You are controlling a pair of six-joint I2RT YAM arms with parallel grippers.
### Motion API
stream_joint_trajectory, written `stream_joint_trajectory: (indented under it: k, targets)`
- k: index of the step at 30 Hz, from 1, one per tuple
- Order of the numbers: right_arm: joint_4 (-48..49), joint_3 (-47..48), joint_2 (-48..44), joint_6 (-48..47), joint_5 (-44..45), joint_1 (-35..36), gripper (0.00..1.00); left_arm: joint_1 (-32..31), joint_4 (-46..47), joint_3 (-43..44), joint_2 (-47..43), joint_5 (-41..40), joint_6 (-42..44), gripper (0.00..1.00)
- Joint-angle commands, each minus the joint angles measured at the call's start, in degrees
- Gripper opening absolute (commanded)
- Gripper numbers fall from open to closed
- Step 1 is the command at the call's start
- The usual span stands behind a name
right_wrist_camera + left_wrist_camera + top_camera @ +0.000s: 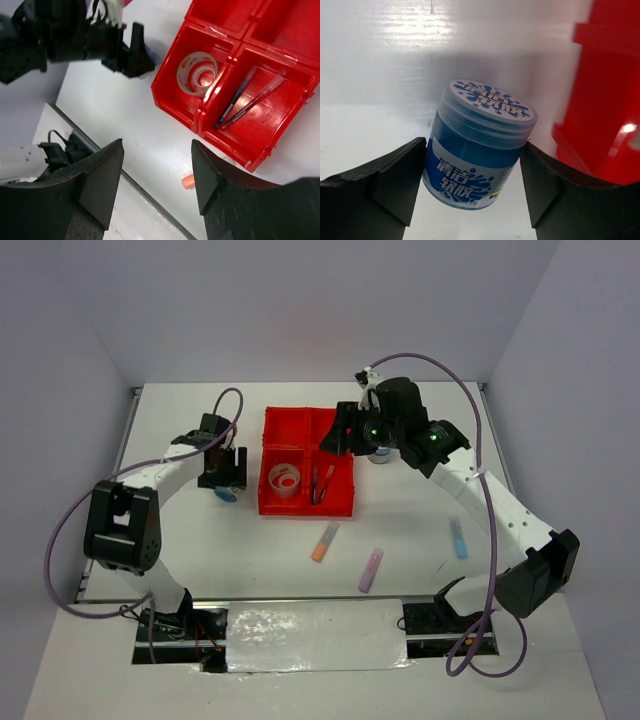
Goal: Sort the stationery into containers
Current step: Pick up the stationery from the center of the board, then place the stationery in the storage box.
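Observation:
My left gripper (pixel 223 478) stands left of the red tray (pixel 300 420) and is shut on a blue-white round jar (pixel 477 145); both fingers (pixel 385 185) touch its sides, and it hangs tilted. The jar shows as a blue patch in the top view (pixel 226 494). My right gripper (pixel 343 432) hovers over the tray's right half, open and empty (pixel 155 175). The near-left compartment holds tape rings (pixel 196 73), the near-right one holds pens (pixel 245 100). A second blue-white jar (pixel 380 455) stands right of the tray, partly hidden by my right arm.
On the table in front of the tray lie an orange highlighter (pixel 325 541), a purple one (pixel 371 569) and a light-blue one (pixel 458 538). The orange tip shows in the right wrist view (pixel 188 181). The tray's two far compartments (pixel 280 20) look empty.

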Motion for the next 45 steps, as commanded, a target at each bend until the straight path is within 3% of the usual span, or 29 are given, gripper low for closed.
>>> stream_joint_trajectory:
  k: [1, 9, 13, 17, 19, 23, 25, 28, 45]
  targets:
    - [5.80, -0.74, -2.17, 2.40, -4.48, -1.48, 0.64, -0.22, 1.77, -0.04, -9.46, 3.40, -1.24, 0.00]
    - [8.97, 0.84, 0.38, 6.26, -8.09, -1.93, 0.63, -0.13, 4.39, -1.35, -22.73, 12.08, 0.42, 0.00]
    - [13.79, 2.42, 2.40, 12.41, -12.56, -1.84, 0.65, -0.48, 12.82, -4.25, -29.58, 35.66, 1.22, 0.00]
    - [14.33, 5.40, 4.43, 15.41, -13.89, -1.14, 0.75, -0.66, 23.98, -8.03, -36.44, 47.67, -4.64, 0.00]
    - [14.24, 5.33, 4.52, 14.45, -13.10, -0.26, 0.99, -0.75, 29.07, -8.12, -36.80, 54.07, -7.29, 0.00]
    - [24.31, -0.55, 2.32, 15.58, -19.23, 0.01, 1.00, -0.92, 39.19, -7.60, -35.23, 62.61, -16.16, 0.00]
    - [26.89, -1.96, 1.36, 15.33, -22.14, 0.79, 1.00, -1.10, 42.18, -7.07, -35.14, 64.12, -18.20, 0.00]
    - [23.31, 0.92, 1.70, 11.20, -20.66, 2.46, 1.00, -1.45, 42.90, -5.23, -34.52, 65.97, -18.56, 0.00]
    - [23.38, 2.78, 3.99, 10.58, -30.13, 4.31, 1.00, -2.68, 32.18, -2.68, -32.85, 64.66, -10.04, 0.00]
